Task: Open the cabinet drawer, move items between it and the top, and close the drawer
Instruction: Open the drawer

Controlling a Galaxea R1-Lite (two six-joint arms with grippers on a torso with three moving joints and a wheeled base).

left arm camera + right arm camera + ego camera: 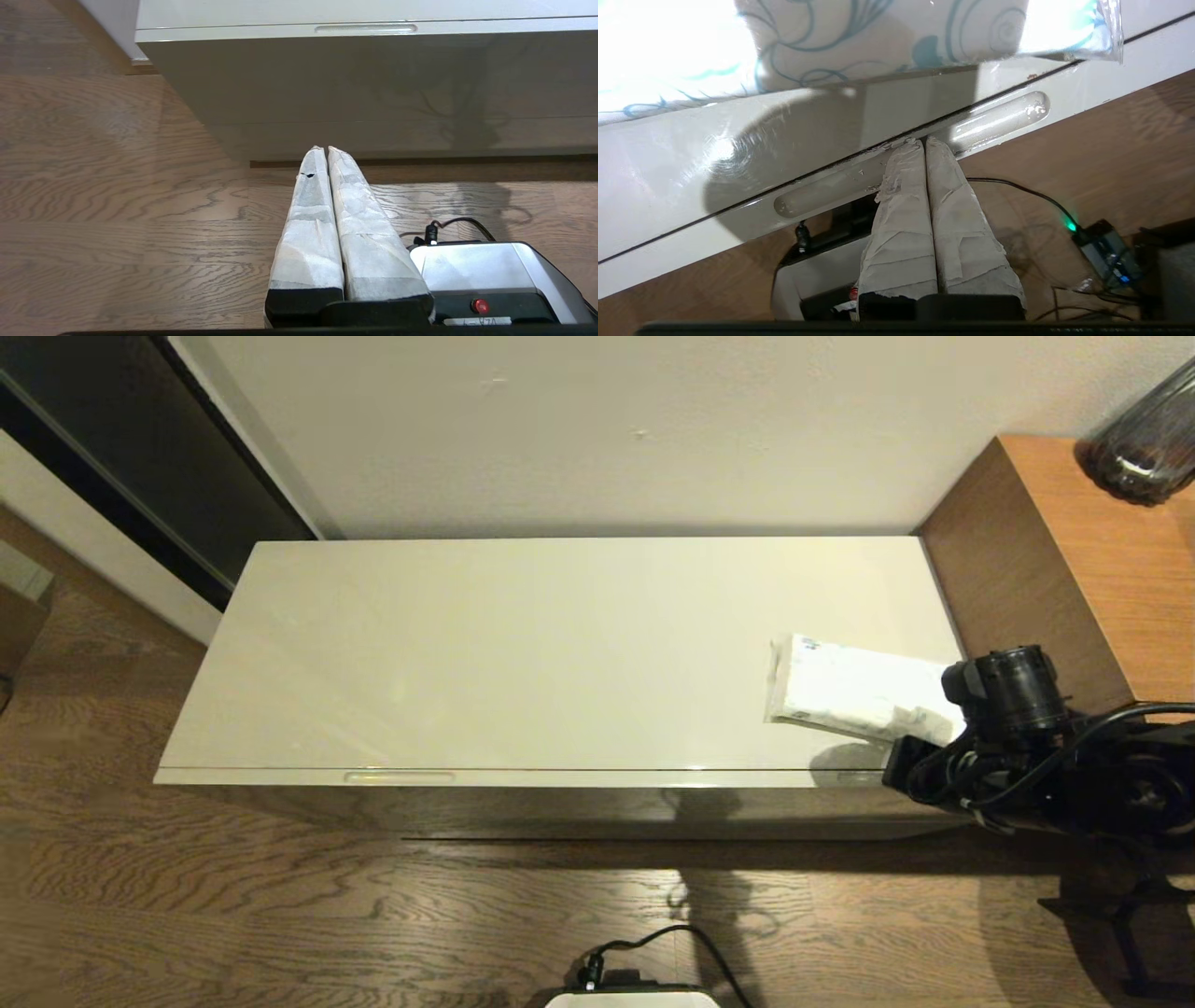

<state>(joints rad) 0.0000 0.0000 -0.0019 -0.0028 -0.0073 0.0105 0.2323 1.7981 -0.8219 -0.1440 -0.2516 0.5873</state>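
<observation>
The top (523, 644) is a glossy cream panel, and the cabinet drawer (373, 70) below it is closed, its front flush under the panel edge. A white tissue pack (854, 689) with blue print (878, 37) lies on the top near the right end. The slippers are out of view. My right arm (1008, 709) reaches over the front right edge. Its gripper (923, 141) is shut and empty, fingertips against the drawer's right notch (994, 121). The left notch (399, 777) is free. My left gripper (323, 149) hangs low before the cabinet, shut on nothing.
A brown wood-grain desk (1074, 551) stands against the cabinet's right end, with a dark glass vase (1144, 439) on it. The wall runs behind the cabinet. My white base (635, 1001) and a black cable (691, 938) lie on the wooden floor in front.
</observation>
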